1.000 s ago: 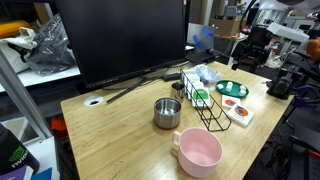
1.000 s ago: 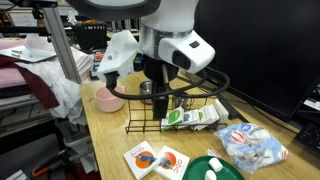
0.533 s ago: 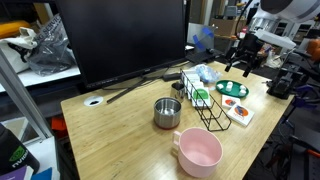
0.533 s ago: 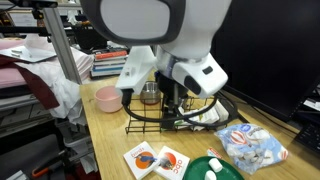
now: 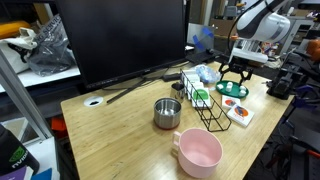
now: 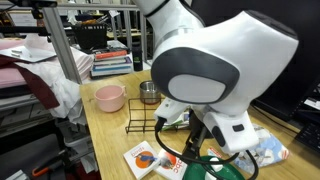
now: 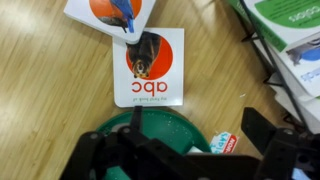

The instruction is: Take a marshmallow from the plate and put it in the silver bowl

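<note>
The green plate (image 5: 232,89) lies near the table's far edge, beside the wire rack. My gripper (image 5: 233,72) hangs just above it, jaws open and empty. In the wrist view the plate (image 7: 150,125) fills the lower middle, and my open gripper (image 7: 200,140) straddles its right part. The gripper's body hides most of the plate's inside, so I cannot make out a marshmallow. In an exterior view the arm covers part of the plate (image 6: 232,172). The silver bowl (image 5: 167,112) stands upright mid-table, well away from the gripper; it also shows behind the rack (image 6: 148,93).
A black wire rack (image 5: 205,105) with packets stands between plate and silver bowl. White picture cards (image 7: 142,66) lie beside the plate. A pink bowl (image 5: 198,152) sits near the front edge. A clear bag of marshmallows (image 5: 207,72) lies behind the rack. A monitor stands at the back.
The arm has swung in and come down from higher up, so the gripper now hangs over the green plate. The objects on the table have not moved.
</note>
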